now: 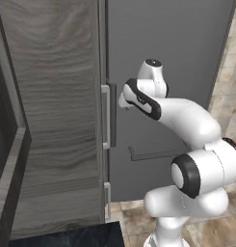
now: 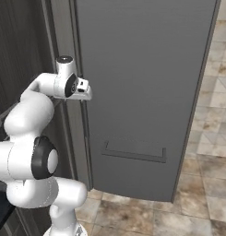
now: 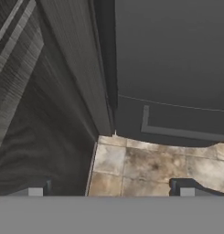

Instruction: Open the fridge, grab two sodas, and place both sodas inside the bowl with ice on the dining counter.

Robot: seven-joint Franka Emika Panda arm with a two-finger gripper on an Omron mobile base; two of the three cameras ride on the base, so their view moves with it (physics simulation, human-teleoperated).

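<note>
My pincer [image 3: 111, 189] is hanging spread wide and empty before the fridge [image 2: 142, 83].
My two dark fingertips [image 3: 186, 188] are sitting far apart, pointing down at mottled tan floor tiles [image 3: 145, 167]. Ahead, the flat matte dark grey fridge door is standing shut, its vertical bar handle [image 1: 106, 116] beside a wood-grain cabinet panel [image 1: 57, 96].

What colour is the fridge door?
Plain dark grey, the fridge door shows best in the right base view.
</note>
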